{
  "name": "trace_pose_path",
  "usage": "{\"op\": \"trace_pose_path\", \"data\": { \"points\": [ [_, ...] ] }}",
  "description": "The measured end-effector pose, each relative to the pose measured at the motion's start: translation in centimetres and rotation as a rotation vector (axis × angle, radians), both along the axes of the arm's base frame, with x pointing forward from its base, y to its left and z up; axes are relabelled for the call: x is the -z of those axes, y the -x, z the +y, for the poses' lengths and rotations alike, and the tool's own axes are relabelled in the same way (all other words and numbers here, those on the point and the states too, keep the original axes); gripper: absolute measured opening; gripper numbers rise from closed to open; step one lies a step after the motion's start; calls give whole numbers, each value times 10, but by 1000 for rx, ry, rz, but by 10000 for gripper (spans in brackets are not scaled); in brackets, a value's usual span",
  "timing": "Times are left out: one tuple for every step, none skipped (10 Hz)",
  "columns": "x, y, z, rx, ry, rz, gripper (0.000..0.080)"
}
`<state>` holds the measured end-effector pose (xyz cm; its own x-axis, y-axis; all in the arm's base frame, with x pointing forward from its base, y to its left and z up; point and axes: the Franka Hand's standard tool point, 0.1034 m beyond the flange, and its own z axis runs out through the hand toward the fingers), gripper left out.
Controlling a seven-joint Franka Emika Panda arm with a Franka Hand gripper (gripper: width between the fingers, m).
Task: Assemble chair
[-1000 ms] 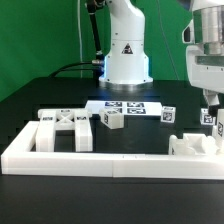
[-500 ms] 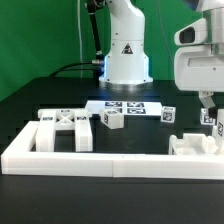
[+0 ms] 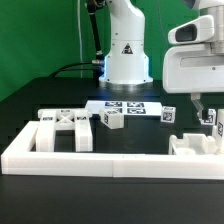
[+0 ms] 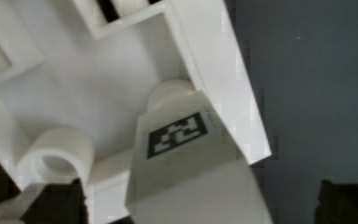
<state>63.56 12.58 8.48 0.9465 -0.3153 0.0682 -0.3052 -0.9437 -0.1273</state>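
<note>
My gripper [image 3: 199, 106] hangs at the exterior view's right, above a white chair part [image 3: 194, 146] that lies by the white frame. In the wrist view the gripper [image 4: 197, 206] is open, its dark fingertips [image 4: 51, 200] wide apart on either side of a white post with a marker tag [image 4: 176, 132]. I cannot tell whether the pads touch the post. A larger white chair piece [image 3: 66, 130] lies at the exterior view's left. A small tagged white block [image 3: 111, 120] sits mid-table, and two tagged pieces [image 3: 168, 115] stand near the gripper.
The marker board [image 3: 125, 105] lies in front of the arm's base [image 3: 126, 60]. A white L-shaped frame [image 3: 100, 160] runs along the front and up the left side. The tabletop is black.
The gripper has turned in place over the right-hand chair part. The parts on the table have not moved.
</note>
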Motion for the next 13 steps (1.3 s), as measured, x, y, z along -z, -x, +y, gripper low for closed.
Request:
{"op": "trace_pose_path", "data": {
  "points": [
    [0,1,0,-44,14,7,649],
    [0,0,1,-154,36,-4,649],
    [0,0,1,-208,45,-9,649],
    [0,0,1,-244,49,-12,629],
    [0,0,0,-271,52,-15,629],
    [0,0,0,-262,51,-14,437],
    [0,0,0,-261,51,-14,301],
    [0,0,0,-239,49,-12,301],
    [0,0,0,-238,48,-12,289],
    [0,0,0,-204,45,-9,289],
    [0,0,0,-109,35,0,289],
    [0,-1,-1,-35,27,3,289],
    [1,-1,-2,102,9,12,289]
  ]
}}
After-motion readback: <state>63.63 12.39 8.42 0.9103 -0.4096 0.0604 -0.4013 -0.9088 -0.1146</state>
